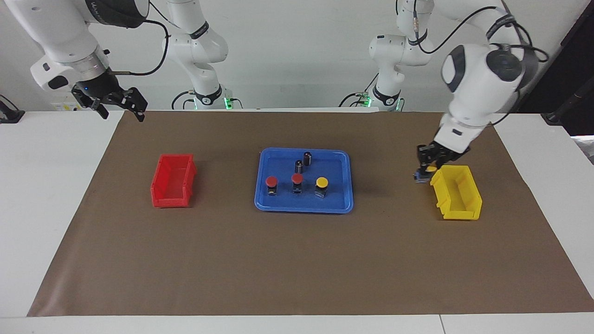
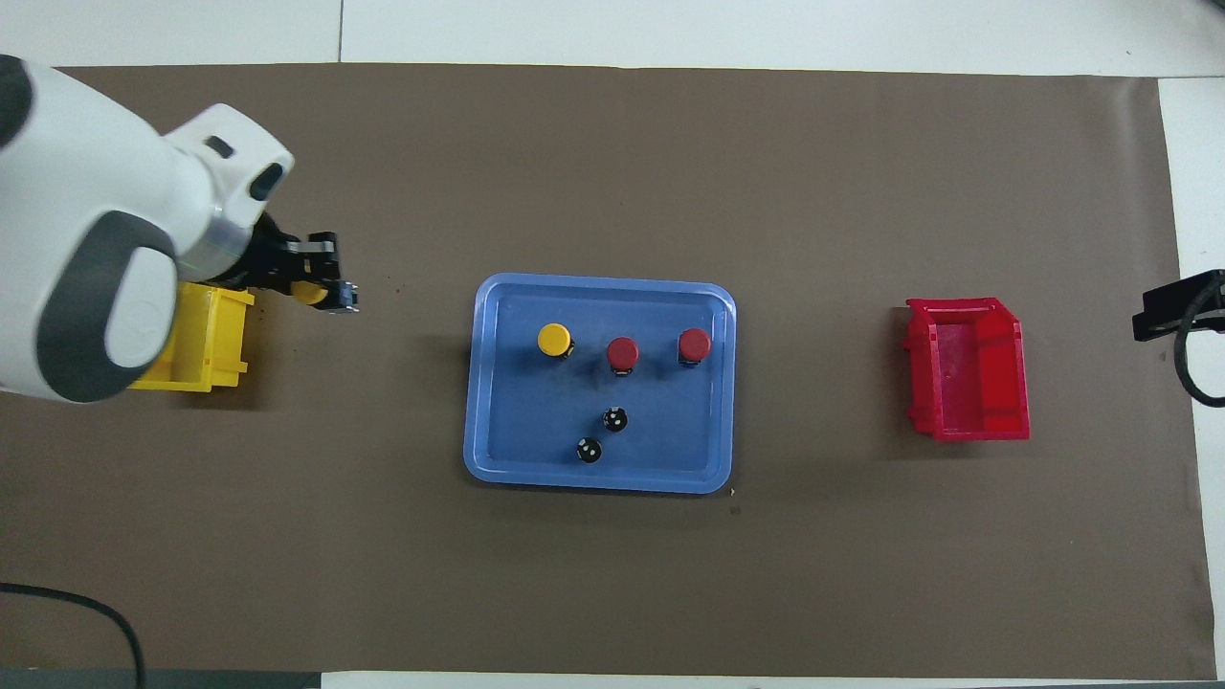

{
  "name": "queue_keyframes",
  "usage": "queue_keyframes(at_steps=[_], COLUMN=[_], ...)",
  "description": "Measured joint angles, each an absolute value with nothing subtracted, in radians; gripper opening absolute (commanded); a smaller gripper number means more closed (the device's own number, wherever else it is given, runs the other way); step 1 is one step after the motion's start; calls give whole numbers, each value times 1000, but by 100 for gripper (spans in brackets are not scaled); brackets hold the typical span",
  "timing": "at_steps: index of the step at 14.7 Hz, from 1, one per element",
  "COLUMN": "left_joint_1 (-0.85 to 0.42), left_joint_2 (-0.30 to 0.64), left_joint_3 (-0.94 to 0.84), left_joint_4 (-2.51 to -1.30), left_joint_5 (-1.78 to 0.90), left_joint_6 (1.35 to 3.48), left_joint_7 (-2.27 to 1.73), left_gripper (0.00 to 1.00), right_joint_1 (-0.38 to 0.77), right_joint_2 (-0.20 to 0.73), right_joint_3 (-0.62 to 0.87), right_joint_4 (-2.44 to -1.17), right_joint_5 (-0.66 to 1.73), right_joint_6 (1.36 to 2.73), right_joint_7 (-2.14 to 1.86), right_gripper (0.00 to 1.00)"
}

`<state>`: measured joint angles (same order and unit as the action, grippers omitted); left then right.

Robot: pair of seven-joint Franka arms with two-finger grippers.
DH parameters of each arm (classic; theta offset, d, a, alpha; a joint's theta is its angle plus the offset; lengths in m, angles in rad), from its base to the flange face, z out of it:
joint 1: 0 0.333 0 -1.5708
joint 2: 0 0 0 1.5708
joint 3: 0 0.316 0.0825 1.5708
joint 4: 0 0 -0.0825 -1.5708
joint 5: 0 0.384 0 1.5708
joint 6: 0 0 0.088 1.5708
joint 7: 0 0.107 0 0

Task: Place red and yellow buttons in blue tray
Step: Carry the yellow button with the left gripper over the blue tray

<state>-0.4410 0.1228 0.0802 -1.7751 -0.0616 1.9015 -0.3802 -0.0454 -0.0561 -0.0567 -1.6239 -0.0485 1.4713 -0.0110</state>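
A yellow-capped push button on a short black body [image 1: 423, 175] is gripped in the left pincer [image 1: 426, 170], raised over the brown mat beside the small yellow plastic bin [image 1: 457, 192]. 3 capped buttons already stand in the shallow blue plastic tray [image 1: 343, 204]. The right pincer [image 1: 119, 105] is held released, waiting over the worktop's edge. A hurried set-down could topple the standing yellow button [image 1: 321, 186].

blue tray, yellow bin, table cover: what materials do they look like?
Blue tray: looks like moulded plastic, semi-gloss; rounded corners, low rim, soft sheen.
Yellow bin: likely rigid plastic; thin straight walls, ribbed end, uniform colour.
Table cover: matte brown sheet, paper or thin mat; no glare, lies flat. Cannot tell which.
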Motion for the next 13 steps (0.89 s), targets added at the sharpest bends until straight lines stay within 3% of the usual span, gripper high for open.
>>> queue_keyframes(at_steps=[5,13], left_joint_1=[-569,-621], left_joint_2=[185,227], left_joint_3=[80,82], left_joint_4=[-1882,-1892], left_joint_5=[-82,-116], left_joint_6=[2107,2168], left_joint_7=[-516,-560], left_gripper=[1,2], right_joint_1=[-45,-45], right_joint_2=[-56,-56], right_joint_3=[-57,-57], right_joint_4=[-1624,-1624], right_joint_5=[-48,-48], right_joint_6=[1471,1471], right_joint_7=[-11,-11], right_gripper=[100,100])
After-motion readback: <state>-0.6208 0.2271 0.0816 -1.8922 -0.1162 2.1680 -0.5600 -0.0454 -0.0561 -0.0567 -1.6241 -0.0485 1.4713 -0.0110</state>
